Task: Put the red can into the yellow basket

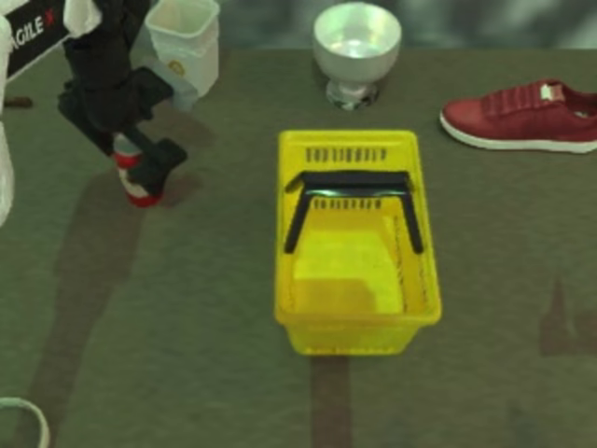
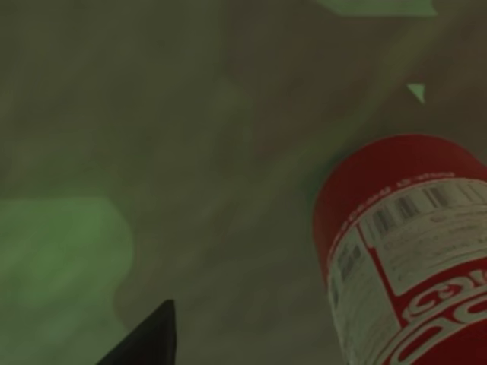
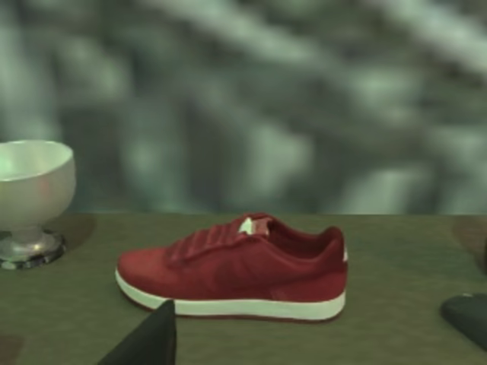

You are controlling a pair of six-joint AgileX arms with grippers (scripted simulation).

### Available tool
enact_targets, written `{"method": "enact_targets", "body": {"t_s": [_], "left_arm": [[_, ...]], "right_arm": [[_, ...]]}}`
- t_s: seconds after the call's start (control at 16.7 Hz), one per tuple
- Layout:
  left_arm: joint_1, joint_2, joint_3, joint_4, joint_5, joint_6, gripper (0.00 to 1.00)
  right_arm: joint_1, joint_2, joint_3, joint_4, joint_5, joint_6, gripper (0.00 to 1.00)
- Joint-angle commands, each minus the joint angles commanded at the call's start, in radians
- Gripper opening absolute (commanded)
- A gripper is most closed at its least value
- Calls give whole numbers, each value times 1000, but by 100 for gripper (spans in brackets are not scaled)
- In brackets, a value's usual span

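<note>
The red can [image 1: 140, 177] stands upright on the tabletop near its far left, well apart from the yellow basket [image 1: 424, 280]. From above my left arm hides most of it, so only its red lower body and a pale band show. In my left wrist view it shows a red body with a white label carrying a barcode and dark print. The yellow basket sits at the middle of the tabletop, rectangular, open side up, with slotted walls and its black handle folded across the far half.
</note>
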Motion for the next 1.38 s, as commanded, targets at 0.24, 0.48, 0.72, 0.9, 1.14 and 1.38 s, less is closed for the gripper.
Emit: {"method": "enact_targets", "body": {"t_s": [0.24, 0.48, 0.72, 0.9, 1.14, 1.38], "left_arm": [[0, 0, 0, 0, 0, 0, 85], [0, 0, 0, 0, 0, 0, 55], [0, 0, 0, 0, 0, 0, 25], [0, 0, 0, 0, 0, 0, 2], [0, 0, 0, 0, 0, 0, 0], [0, 0, 0, 0, 0, 0, 0]], "right_arm": [[0, 0, 0, 0, 0, 0, 100], [0, 0, 0, 0, 0, 0, 100], [0, 0, 0, 0, 0, 0, 100], [0, 0, 0, 0, 0, 0, 100], [0, 0, 0, 0, 0, 0, 100], [0, 0, 0, 0, 0, 0, 100]]}}
